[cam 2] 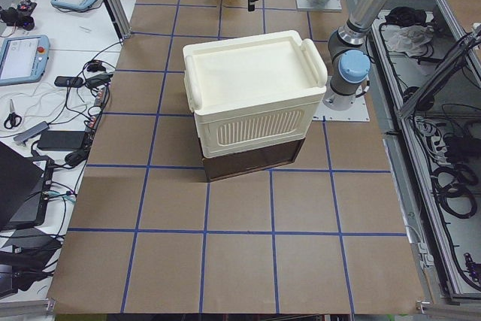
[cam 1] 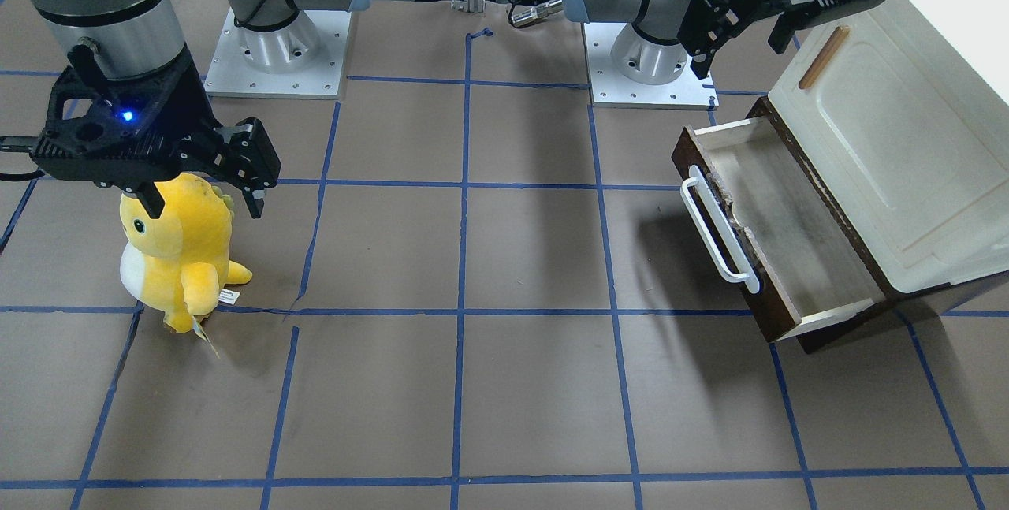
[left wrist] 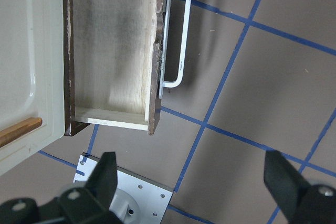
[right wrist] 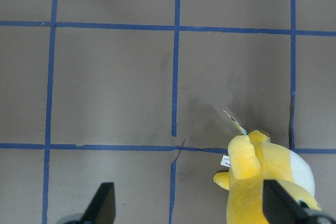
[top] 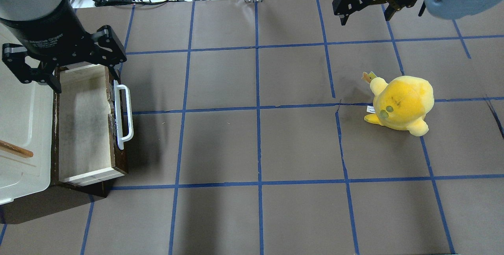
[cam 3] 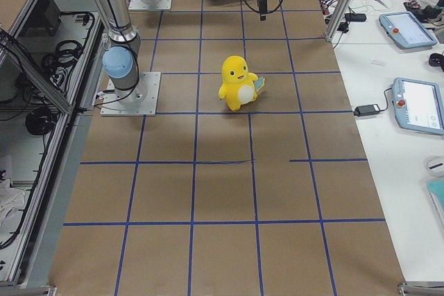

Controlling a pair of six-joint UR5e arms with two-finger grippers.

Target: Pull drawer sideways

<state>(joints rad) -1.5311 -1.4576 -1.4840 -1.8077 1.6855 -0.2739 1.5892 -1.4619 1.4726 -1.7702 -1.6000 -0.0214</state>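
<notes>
The drawer [cam 1: 788, 234] stands pulled out of the cabinet, with a dark brown chipped front and a white bar handle [cam 1: 717, 230]. It also shows in the overhead view [top: 82, 129] and the left wrist view [left wrist: 113, 45], with nothing inside. My left gripper [top: 86, 73] is open and empty, well above the drawer's far end, touching nothing. From the front it [cam 1: 741, 49] hangs above the cabinet's corner. My right gripper [cam 1: 205, 202] is open and empty, high over the table's other side, far from the drawer.
The cream cabinet door [cam 1: 891, 155] with a small wooden handle [cam 1: 824, 57] lies above the drawer's body. A yellow plush toy [top: 401, 103] stands below the right gripper. Both arm bases [cam 1: 276, 45] sit at the robot's table edge. Brown paper with blue tape lines covers the table.
</notes>
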